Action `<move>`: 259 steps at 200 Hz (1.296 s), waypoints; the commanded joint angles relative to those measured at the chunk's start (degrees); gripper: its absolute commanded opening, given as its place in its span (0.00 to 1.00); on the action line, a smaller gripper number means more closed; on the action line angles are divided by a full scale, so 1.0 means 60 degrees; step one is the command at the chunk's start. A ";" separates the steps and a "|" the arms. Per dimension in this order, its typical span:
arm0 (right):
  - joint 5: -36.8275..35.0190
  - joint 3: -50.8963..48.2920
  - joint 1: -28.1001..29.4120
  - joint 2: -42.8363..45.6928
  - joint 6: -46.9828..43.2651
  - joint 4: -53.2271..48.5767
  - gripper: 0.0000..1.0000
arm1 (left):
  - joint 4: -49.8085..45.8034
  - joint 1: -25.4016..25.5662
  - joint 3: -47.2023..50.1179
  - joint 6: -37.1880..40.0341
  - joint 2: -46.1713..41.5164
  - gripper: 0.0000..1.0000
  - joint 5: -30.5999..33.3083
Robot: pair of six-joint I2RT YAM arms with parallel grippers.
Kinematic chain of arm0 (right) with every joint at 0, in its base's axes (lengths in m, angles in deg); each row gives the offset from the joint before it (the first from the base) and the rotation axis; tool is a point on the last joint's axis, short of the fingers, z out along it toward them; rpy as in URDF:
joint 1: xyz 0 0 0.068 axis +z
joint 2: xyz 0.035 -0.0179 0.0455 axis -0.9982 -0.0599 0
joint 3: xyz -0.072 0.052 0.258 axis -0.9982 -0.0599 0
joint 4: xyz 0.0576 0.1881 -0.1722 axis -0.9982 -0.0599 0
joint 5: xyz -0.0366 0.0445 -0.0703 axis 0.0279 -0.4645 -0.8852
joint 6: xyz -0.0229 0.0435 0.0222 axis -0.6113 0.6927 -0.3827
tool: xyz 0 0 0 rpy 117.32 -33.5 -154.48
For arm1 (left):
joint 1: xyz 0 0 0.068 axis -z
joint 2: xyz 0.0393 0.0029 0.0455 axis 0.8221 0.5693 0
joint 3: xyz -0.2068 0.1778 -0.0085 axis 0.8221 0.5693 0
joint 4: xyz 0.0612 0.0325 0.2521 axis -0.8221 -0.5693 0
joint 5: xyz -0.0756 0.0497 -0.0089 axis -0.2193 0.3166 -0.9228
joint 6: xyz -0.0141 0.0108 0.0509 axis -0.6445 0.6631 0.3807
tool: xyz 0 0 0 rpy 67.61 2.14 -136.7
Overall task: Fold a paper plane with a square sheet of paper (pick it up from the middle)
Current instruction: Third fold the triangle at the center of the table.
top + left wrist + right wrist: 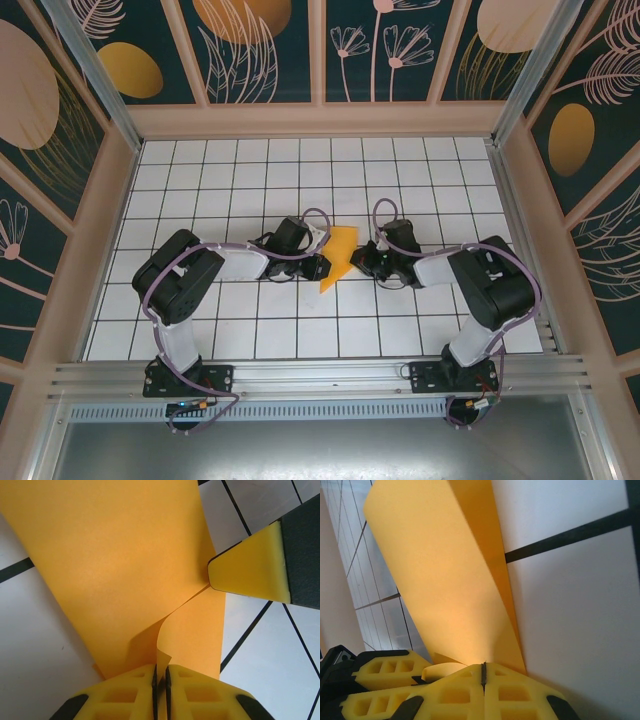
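Observation:
The square sheet of paper [338, 256], orange-yellow, lies partly folded on the white grid table between my two grippers, its narrow end pointing toward the near edge. My left gripper [322, 264] is partly open around a raised flap of the paper [120, 575], upright between the pads at the left gripper's [161, 669] tips. My right gripper [364, 262] is shut, and its yellow fingertip [250, 570] touches the paper where the lifted flap begins. In the right wrist view the paper [445, 580] stretches away just ahead of the right gripper's [483, 672] closed tips, and the left gripper's finger [385, 672] shows at lower left.
The white gridded table [250, 180] stretches around the paper. Patterned walls [320, 50] close in the back and both sides. An aluminium rail [320, 375] with the arm bases runs along the near edge.

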 commanded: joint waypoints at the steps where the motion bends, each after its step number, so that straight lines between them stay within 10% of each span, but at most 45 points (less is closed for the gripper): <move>1: -0.0045 0.0563 -0.0121 0.0602 -0.0508 -0.0664 0.00 | -0.0816 0.0122 0.0126 0.0195 0.0507 0.16 0.0226; 259: -0.0848 0.2661 -0.0217 -0.2015 -0.1836 -0.2648 0.00 | 0.0269 0.0127 0.0667 -0.0416 -0.0370 0.16 0.0362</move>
